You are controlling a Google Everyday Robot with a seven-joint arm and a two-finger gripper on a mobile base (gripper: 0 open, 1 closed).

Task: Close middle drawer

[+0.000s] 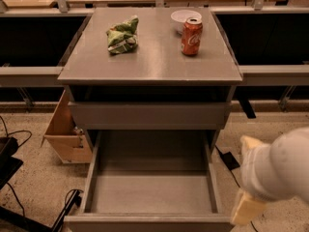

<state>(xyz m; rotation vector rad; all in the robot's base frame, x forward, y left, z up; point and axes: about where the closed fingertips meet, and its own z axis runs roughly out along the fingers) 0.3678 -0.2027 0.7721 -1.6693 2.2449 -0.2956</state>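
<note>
The middle drawer (152, 192) is a shallow grey metal tray pulled far out of the grey cabinet, and it is empty inside. Its flat front edge (145, 222) lies at the bottom of the view. Above it sits a closed grey drawer front (148, 115). My gripper (246, 208), cream-coloured on a white arm (282, 166), hangs low at the right. It is just outside the drawer's front right corner and apart from it.
On the cabinet top (154, 57) lie a crumpled green chip bag (122, 34), a red soda can (191, 36) and a white bowl (184, 17). A cardboard box (67, 134) stands on the floor at the left. Black cables and a small black object (227, 159) lie on the floor.
</note>
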